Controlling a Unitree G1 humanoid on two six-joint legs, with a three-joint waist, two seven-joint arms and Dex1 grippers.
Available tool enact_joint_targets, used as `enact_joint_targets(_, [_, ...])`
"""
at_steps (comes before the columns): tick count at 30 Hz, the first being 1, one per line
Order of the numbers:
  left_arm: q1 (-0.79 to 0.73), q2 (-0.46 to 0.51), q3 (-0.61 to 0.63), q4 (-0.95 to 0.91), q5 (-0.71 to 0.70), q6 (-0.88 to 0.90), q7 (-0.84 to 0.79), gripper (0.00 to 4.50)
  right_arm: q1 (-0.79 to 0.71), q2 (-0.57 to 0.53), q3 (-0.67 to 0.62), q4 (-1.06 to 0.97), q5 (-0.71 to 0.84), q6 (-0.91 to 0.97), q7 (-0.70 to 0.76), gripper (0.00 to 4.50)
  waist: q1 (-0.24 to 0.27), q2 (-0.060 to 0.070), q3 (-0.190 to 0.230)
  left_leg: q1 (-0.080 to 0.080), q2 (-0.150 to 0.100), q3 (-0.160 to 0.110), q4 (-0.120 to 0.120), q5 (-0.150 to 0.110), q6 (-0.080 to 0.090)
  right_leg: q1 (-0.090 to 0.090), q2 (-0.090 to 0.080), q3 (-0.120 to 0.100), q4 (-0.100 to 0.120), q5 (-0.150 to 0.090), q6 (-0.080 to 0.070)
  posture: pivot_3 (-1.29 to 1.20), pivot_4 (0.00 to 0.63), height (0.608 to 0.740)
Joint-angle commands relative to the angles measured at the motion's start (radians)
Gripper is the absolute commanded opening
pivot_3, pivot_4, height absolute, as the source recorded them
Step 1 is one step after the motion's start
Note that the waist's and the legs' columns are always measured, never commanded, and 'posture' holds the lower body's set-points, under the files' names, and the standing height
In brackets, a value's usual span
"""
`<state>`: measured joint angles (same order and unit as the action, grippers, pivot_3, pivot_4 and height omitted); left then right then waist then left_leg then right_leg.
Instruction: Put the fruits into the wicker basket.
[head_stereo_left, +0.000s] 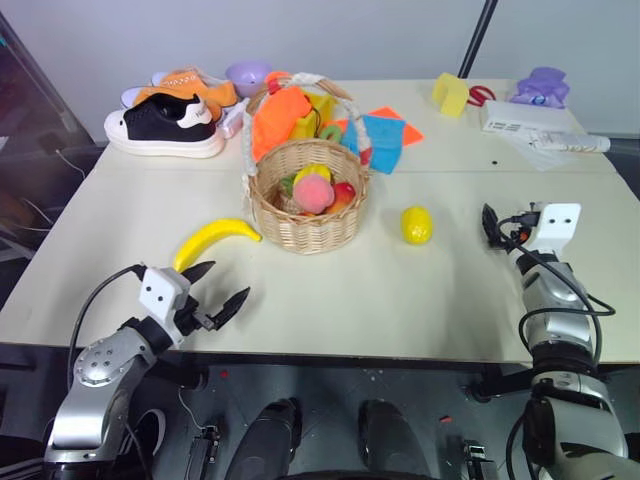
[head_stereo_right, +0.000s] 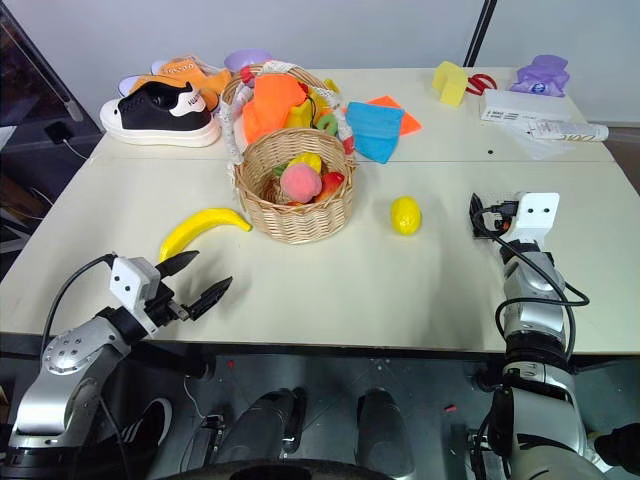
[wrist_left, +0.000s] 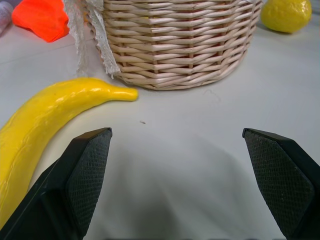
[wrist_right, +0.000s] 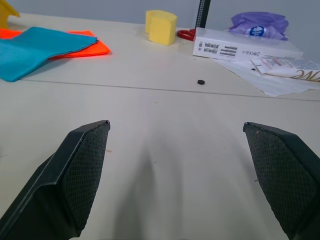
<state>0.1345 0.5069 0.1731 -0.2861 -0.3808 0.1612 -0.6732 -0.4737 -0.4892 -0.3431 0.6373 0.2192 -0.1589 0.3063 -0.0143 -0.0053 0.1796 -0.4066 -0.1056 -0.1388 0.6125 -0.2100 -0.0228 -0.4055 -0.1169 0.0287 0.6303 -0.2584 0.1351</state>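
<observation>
The wicker basket (head_stereo_left: 305, 232) stands mid-table, its white-wrapped handle arching over it. Inside lie a pink peach (head_stereo_left: 313, 190) and red pieces (head_stereo_left: 344, 192). A yellow banana (head_stereo_left: 215, 240) lies on the table just left of the basket. A yellow lemon (head_stereo_left: 416, 225) sits to the basket's right. My left gripper (head_stereo_left: 222, 285) is open near the front edge, just short of the banana (wrist_left: 50, 115), pointing toward the basket (wrist_left: 175, 45). My right gripper (wrist_right: 177, 125) is open and empty over bare table, to the right of the lemon.
Behind the basket lie shoes (head_stereo_left: 165, 125), a purple bowl (head_stereo_left: 248, 73), and orange and blue cloths (head_stereo_left: 382, 140). At the far right are a yellow block (wrist_right: 161, 27), red scissors (wrist_right: 186, 34), a white box (wrist_right: 245, 47), papers and a purple bag (wrist_right: 259, 25).
</observation>
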Motion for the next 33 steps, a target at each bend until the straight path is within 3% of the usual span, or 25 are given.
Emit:
enact_joint_targets(1, [-0.015, -0.004, -0.001, -0.019, -0.006, -0.021, -0.008, 4.5, -0.016, -0.006, -0.017, -0.011, 0.011, -0.018, -0.008, 4.46, 0.0, 0.0, 0.0, 0.0, 0.0, 0.0, 0.0, 0.0, 0.0, 0.0, 0.0, 0.0, 0.0, 0.0, 0.0, 0.0, 0.15, 0.74])
enact_joint_targets(26, [-0.047, -0.004, 0.025, -0.018, -0.035, -0.025, -0.067, 4.5, 0.001, 0.015, 0.004, -0.087, 0.022, -0.004, 0.046, 4.46, 0.0, 0.0, 0.0, 0.0, 0.0, 0.0, 0.0, 0.0, 0.0, 0.0, 0.0, 0.0, 0.0, 0.0, 0.0, 0.0, 0.15, 0.74])
enact_joint_targets(33, [-0.056, 0.002, 0.071, -0.034, -0.098, -0.016, -0.079, 4.5, 0.062, 0.024, 0.032, -0.256, 0.073, 0.04, 0.15, 4.46, 0.0, 0.0, 0.0, 0.0, 0.0, 0.0, 0.0, 0.0, 0.0, 0.0, 0.0, 0.0, 0.0, 0.0, 0.001, 0.0, 0.15, 0.74])
